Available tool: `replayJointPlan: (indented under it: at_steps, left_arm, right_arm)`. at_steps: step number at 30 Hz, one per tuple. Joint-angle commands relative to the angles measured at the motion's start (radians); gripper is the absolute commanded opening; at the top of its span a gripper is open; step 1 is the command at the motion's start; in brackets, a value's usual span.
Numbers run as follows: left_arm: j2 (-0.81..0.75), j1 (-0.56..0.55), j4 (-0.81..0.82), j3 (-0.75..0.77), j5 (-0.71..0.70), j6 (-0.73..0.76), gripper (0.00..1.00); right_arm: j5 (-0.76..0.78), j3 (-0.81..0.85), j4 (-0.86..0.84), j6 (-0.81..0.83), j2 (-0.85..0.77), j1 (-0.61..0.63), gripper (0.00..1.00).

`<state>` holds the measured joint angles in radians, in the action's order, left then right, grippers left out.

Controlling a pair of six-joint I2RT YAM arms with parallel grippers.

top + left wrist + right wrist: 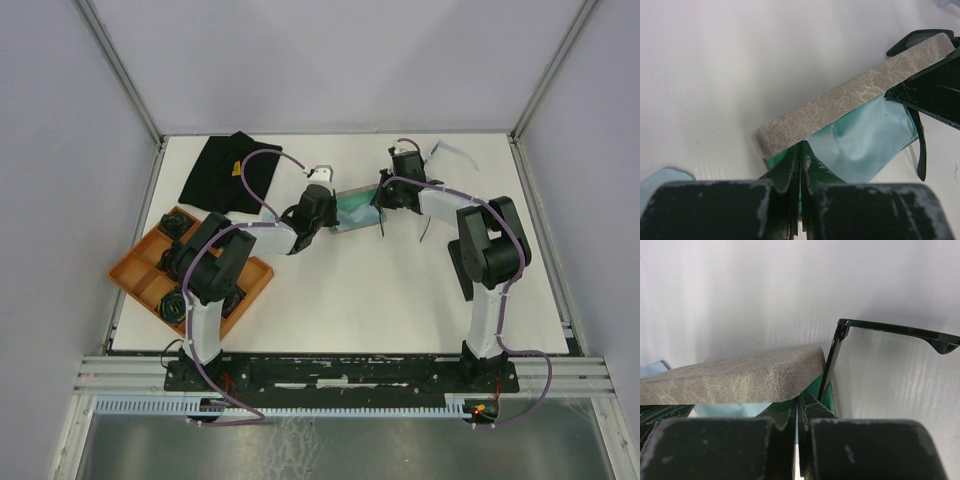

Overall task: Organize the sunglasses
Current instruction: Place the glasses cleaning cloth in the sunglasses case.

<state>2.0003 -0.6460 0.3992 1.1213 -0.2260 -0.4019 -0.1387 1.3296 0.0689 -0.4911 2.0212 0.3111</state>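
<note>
Sunglasses [880, 335], black-framed, light and probably scratch-prone, lie at the right end of the grey case [850, 100], best taken by the frame's stiff bridge; both arms' fingers are pinched together on the case's ends.

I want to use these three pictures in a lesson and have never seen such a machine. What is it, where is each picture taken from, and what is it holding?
These are two robot arms bolted at the near edge of a white table. The wide picture looks down from above; the other two come from cameras on each wrist, looking past that arm's own fingers.

Both arms meet at a grey case with a green lining and a light blue cloth inside. The left gripper and the right gripper are each shut on an end of the case. Black sunglasses lie beside the right end.

An orange tray holding dark objects and a black cloth are on the left.
</note>
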Motion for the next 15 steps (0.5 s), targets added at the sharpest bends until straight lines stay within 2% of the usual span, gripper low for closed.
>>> replayJointPlan:
  at_steps: [1,15]
  left_arm:
    - [0.008,0.008,0.053,0.047,-0.006,0.055,0.03]
    - [0.016,0.01,0.065,0.046,-0.001,0.063,0.03]
  right_arm:
    - [-0.005,0.044,-0.02,0.011,0.014,-0.004,0.0]
    - [0.012,0.007,-0.06,0.009,-0.01,-0.006,0.0]
